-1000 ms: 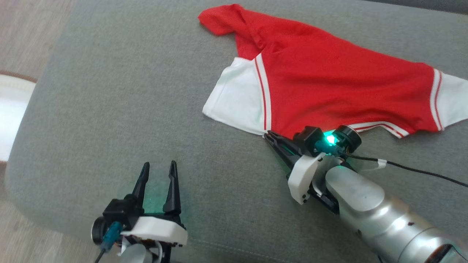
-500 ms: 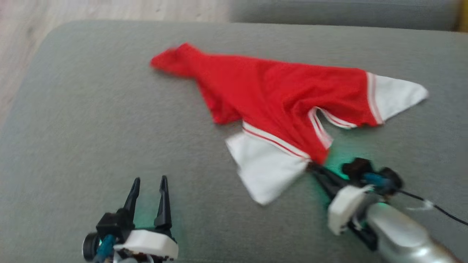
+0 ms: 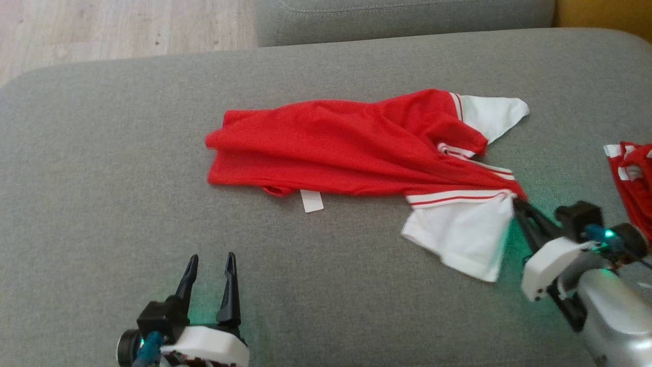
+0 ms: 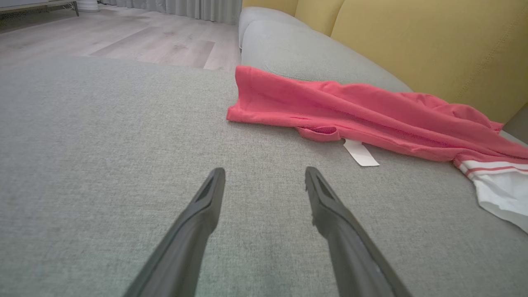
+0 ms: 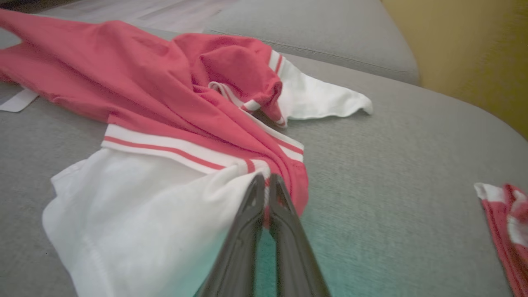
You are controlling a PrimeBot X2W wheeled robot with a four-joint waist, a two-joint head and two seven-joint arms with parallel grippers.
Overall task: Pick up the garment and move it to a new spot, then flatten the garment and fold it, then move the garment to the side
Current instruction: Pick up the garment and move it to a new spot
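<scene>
The right gripper (image 3: 515,203) pinches the shirt (image 3: 346,148) thinly at its sleeve seam. A tug could slip it free. The left gripper (image 3: 211,256) stands spread.

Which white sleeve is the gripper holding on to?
The near white sleeve, spread toward the robot: the right gripper is shut on the garment at its striped seam. The far white sleeve lies free.

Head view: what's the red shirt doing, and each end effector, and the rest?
garment: rumpled on the grey cushion, pinched at one sleeve seam.
right end effector: shut on the garment.
left end effector: open, empty.
white label: flat on the cushion.
second red-and-white cloth: bunched, untouched.
</scene>
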